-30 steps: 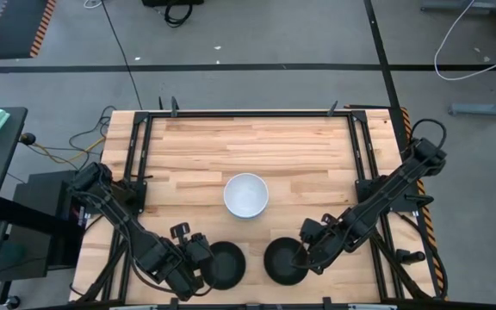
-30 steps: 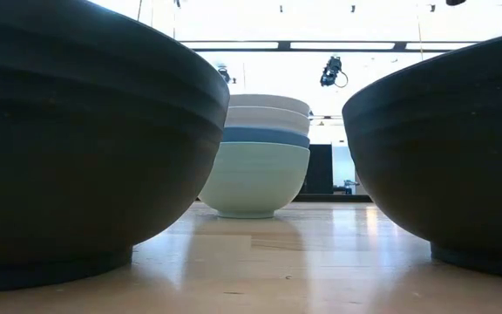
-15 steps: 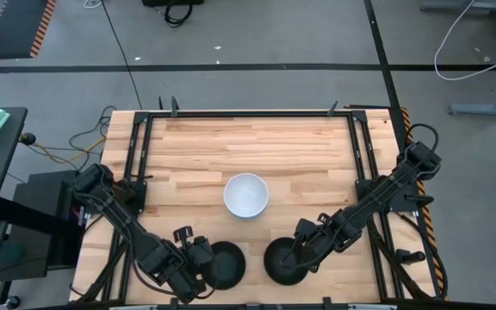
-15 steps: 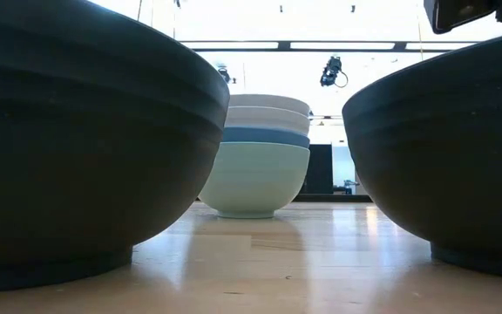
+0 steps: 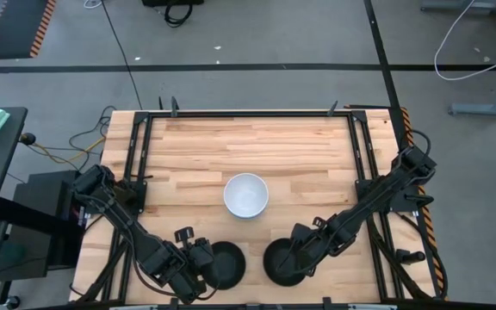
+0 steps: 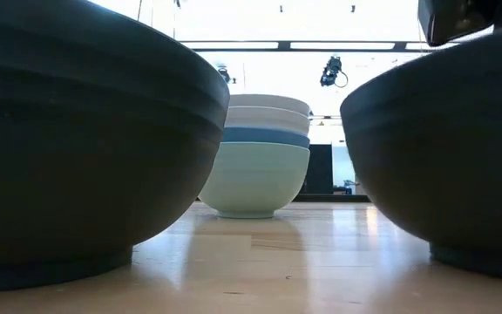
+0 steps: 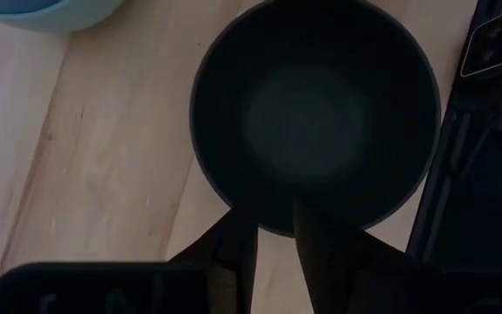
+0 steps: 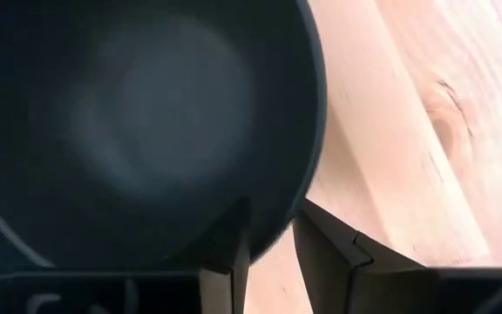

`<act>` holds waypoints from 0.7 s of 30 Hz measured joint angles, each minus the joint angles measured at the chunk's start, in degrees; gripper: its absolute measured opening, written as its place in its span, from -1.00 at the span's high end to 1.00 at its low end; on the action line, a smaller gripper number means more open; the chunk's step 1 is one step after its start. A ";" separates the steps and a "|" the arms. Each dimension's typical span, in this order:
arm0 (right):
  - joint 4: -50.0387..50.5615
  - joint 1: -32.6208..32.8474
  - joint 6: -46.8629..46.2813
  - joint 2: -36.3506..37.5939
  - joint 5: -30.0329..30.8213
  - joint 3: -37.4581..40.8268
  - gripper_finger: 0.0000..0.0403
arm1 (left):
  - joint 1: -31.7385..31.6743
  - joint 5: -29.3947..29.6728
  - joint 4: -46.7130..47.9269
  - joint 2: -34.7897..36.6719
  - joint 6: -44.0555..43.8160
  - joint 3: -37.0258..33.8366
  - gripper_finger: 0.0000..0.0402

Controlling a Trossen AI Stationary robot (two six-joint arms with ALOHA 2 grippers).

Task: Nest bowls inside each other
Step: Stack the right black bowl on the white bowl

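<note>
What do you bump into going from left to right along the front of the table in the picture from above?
Left gripper → left black bowl → right black bowl → right gripper, its fingers astride that bowl's rim.

4 nested bowls [image 5: 246, 195] mid-table, 2 bowls [image 5: 226, 263] near front edge

Both arms reach low, left claw [image 5: 207, 267] and right claw [image 5: 293, 256] parted.
</note>
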State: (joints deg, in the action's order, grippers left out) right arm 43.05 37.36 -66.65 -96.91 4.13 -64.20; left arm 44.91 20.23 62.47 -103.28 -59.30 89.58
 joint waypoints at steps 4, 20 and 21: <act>-0.48 -0.85 1.22 -1.66 -0.43 0.00 0.53 | 0.00 0.00 -0.08 0.00 0.02 0.00 0.56; -1.14 -5.45 5.43 -2.68 -1.22 0.00 0.75 | 0.00 0.02 -0.12 0.00 0.61 0.00 0.63; -1.18 -5.70 5.90 -2.70 -1.22 0.00 0.81 | 0.00 0.02 -0.12 0.00 0.59 0.00 0.64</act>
State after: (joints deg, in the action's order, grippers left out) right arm 41.86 31.66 -60.75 -99.61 2.92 -64.20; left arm 44.91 20.25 62.35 -103.28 -58.71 89.58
